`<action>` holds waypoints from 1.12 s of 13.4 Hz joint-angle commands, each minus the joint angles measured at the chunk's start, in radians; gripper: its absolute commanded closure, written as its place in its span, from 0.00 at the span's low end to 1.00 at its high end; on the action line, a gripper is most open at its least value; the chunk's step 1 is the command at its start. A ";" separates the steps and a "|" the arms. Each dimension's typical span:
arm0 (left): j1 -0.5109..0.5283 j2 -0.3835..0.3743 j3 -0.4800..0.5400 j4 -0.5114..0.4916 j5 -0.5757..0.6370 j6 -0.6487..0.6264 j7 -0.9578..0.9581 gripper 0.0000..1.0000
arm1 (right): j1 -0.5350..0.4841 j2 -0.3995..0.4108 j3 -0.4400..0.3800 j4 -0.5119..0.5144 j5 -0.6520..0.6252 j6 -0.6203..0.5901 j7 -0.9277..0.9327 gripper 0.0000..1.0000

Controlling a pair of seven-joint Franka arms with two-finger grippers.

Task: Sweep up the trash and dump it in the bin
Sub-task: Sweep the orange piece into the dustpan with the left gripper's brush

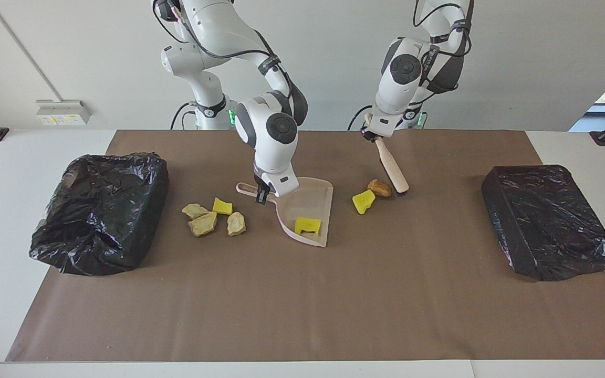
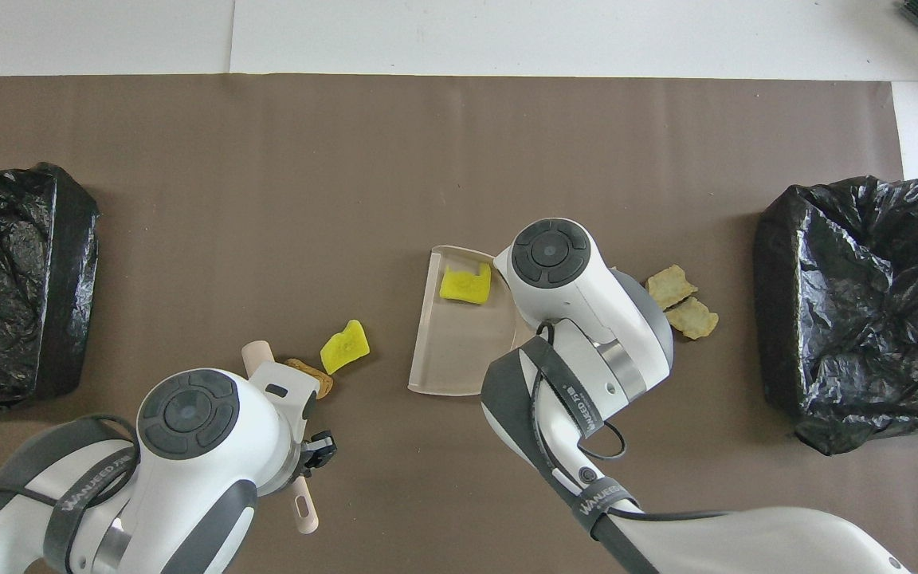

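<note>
Right gripper (image 1: 262, 195): jaws clamped on dustpan (image 1: 310, 202) handle.
Left gripper (image 1: 373, 131): jaws clamped on brush (image 1: 393, 168).
Dustpan: one yellow piece (image 1: 308, 226) inside.

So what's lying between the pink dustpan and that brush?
In the facing view, two pieces of trash: a yellow sponge piece and a brown chunk beside the brush, apart from the dustpan.
</note>
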 commanded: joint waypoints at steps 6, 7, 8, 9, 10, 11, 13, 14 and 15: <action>-0.061 0.174 -0.014 0.009 0.007 0.342 -0.046 1.00 | -0.021 -0.021 0.009 -0.029 0.000 0.014 -0.050 1.00; -0.091 0.208 -0.015 0.025 0.004 0.373 -0.013 1.00 | -0.021 -0.021 0.009 -0.029 0.000 0.014 -0.050 1.00; -0.118 0.216 -0.015 0.033 -0.019 0.393 0.029 1.00 | -0.021 -0.021 0.009 -0.030 0.000 0.013 -0.050 1.00; -0.145 0.219 -0.015 0.045 -0.068 0.399 0.075 1.00 | -0.021 -0.021 0.009 -0.030 0.000 0.013 -0.050 1.00; -0.171 0.225 -0.015 0.061 -0.107 0.401 0.121 1.00 | -0.021 -0.021 0.009 -0.030 0.000 0.013 -0.050 1.00; -0.182 0.236 -0.015 0.084 -0.134 0.404 0.167 1.00 | -0.021 -0.021 0.009 -0.030 0.000 0.013 -0.049 1.00; -0.213 0.253 -0.015 0.119 -0.176 0.404 0.224 1.00 | -0.021 -0.021 0.009 -0.030 0.000 0.013 -0.049 1.00; -0.222 0.257 -0.015 0.134 -0.176 0.402 0.230 1.00 | -0.021 -0.021 0.009 -0.030 0.000 0.013 -0.047 1.00; -0.224 0.260 -0.015 0.144 -0.176 0.399 0.231 1.00 | -0.021 -0.021 0.009 -0.030 0.000 0.013 -0.046 1.00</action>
